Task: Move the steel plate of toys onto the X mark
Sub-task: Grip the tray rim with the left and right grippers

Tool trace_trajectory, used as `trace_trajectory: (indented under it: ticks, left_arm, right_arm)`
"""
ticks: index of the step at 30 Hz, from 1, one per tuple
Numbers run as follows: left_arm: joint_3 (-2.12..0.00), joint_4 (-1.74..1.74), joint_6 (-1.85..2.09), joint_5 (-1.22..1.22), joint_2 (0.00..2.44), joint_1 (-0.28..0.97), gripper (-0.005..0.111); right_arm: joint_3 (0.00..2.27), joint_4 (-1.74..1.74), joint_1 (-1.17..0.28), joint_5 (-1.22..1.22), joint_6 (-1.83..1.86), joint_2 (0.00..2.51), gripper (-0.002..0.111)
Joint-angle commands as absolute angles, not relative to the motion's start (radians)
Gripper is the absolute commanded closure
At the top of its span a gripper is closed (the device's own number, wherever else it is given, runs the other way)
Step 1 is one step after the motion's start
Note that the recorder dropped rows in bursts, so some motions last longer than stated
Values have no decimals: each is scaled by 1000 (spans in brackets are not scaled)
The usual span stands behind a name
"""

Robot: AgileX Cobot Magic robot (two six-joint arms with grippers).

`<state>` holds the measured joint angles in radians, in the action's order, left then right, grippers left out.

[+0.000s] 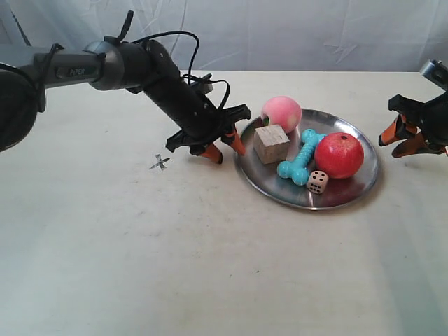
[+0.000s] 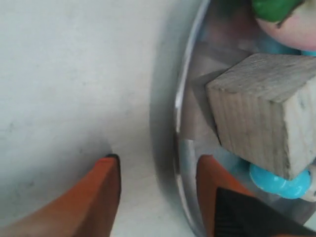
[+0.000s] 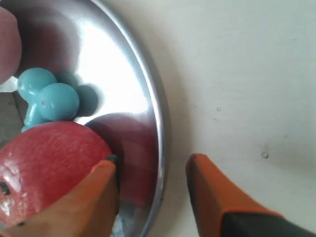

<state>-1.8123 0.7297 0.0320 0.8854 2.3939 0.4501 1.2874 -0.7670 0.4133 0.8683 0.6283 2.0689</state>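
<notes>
Five toys (image 1: 309, 142) are carried on the steel plate (image 1: 353, 189): peach (image 1: 281, 113), cube (image 1: 271, 143), bone (image 1: 294, 166), apple (image 1: 339, 155), die (image 1: 317, 181). The plate is sat on the counter (image 1: 210, 266) right of centre, well apart from the X mark (image 1: 159, 163) at its left. The left hand (image 1: 228, 152) is spread open across the plate's left rim, one finger outside it and one over the plate by the cube, nothing gripped. The right hand (image 1: 393, 145) is also open, its fingers still in the air just outside the right rim by the apple.
</notes>
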Motion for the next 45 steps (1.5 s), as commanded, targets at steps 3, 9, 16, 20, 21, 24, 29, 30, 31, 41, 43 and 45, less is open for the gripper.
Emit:
trace_trajectory:
  ticks: [3, 9, 16, 20, 21, 24, 29, 30, 31, 41, 43, 45]
  left_arm:
    - [-1818, 750, 17, 811, 2402, 455, 59]
    - [-1818, 796, 17, 790, 2414, 463, 59]
    - [-1818, 829, 39, 799, 2423, 488, 59]
    - [-1818, 839, 44, 801, 2423, 488, 59]
    - [-1818, 847, 44, 806, 2423, 488, 59]
    - [-1818, 849, 44, 808, 2423, 488, 59]
    - [-1818, 849, 44, 805, 2423, 488, 59]
    - [-1818, 849, 44, 799, 2423, 488, 60]
    - [-1818, 849, 44, 792, 2423, 489, 61]
    - [-1818, 863, 46, 781, 2423, 492, 73]
    - [-1818, 867, 46, 781, 2423, 492, 74]
    - [-1818, 867, 46, 781, 2423, 492, 75]
  right_arm:
    - [1291, -772, 418, 868, 634, 2069, 64]
    - [1291, -776, 418, 850, 634, 2074, 64]
    - [1291, -801, 418, 857, 636, 2129, 64]
    - [1291, -811, 418, 855, 640, 2160, 64]
    - [1291, -816, 418, 855, 644, 2168, 64]
    - [1291, -854, 418, 865, 664, 2189, 64]
    - [1291, -919, 418, 891, 705, 2218, 64]
    - [1291, -927, 418, 903, 705, 2226, 64]
    - [1291, -937, 416, 911, 705, 2232, 64]
    - [1291, -941, 358, 951, 708, 2276, 64]
    - [1291, -937, 339, 948, 708, 2275, 65]
    - [1291, -926, 326, 946, 708, 2275, 73]
